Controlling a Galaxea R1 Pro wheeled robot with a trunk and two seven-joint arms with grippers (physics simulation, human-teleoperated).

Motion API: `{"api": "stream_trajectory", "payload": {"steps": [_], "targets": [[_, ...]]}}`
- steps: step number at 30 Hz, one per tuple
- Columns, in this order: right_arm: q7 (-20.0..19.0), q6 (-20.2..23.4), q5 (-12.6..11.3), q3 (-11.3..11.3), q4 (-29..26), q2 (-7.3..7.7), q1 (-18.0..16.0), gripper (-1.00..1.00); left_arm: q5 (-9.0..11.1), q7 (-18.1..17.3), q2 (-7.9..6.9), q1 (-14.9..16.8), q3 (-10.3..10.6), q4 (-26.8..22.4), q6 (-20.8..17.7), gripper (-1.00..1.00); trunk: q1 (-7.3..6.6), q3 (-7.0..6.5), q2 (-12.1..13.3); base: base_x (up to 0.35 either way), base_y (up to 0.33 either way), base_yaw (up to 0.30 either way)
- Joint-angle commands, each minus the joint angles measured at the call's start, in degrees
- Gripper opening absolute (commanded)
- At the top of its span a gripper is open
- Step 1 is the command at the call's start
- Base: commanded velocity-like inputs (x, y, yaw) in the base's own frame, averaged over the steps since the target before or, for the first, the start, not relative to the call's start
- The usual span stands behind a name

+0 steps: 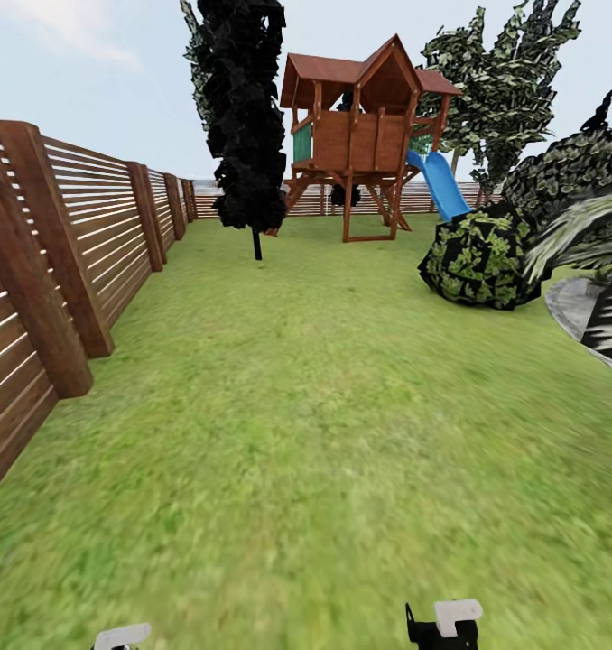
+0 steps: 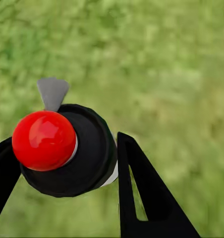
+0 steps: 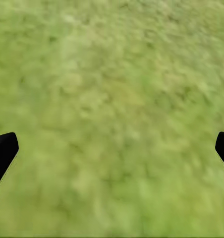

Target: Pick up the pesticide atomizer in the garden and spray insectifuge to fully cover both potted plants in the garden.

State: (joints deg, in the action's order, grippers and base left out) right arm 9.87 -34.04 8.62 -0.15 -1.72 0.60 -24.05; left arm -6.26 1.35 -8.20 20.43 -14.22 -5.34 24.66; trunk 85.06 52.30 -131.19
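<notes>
Wood slat fence [image 1: 89,235], glossy red atomizer cap [image 2: 43,140], matt grass [image 1: 306,433]

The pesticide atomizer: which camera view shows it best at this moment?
The left wrist view: the pesticide atomizer sits between the left gripper fingers, seen from above, red cap and grey nozzle clear. The head view and the right wrist view give no clear sight of it, mostly lawn.

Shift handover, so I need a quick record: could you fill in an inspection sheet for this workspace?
Surface: green lawn.
Job's things: pesticide atomizer, red-topped, between the left gripper's fingers; potted plants nothing seen.
Clutter: nothing seen.
Grippers: left gripper shut on the atomizer; right gripper open above grass.
Cables: nothing seen.
Surroundings: slat fence at left, wooden playhouse with blue slide, round bush, stone patio edge.
</notes>
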Motion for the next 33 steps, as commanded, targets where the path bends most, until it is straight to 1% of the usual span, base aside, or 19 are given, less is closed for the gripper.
{"api": "stream_trajectory", "payload": {"steps": [1,33], "targets": [[0.5,-0.1,0.6,0.0,0.1,-0.03,0.0,1.00,-0.6,0.1,0.01,0.0,-0.4,0.1,0.2,-1.00,0.02,0.05,0.0,0.337,0.000,0.000],[0.5,-0.1,0.6,0.0,0.1,-0.07,0.0,1.00,-0.6,0.1,-0.01,0.0,-0.4,0.2,0.2,-1.00,0.02,0.05,0.0,0.337,0.000,0.000]]}}
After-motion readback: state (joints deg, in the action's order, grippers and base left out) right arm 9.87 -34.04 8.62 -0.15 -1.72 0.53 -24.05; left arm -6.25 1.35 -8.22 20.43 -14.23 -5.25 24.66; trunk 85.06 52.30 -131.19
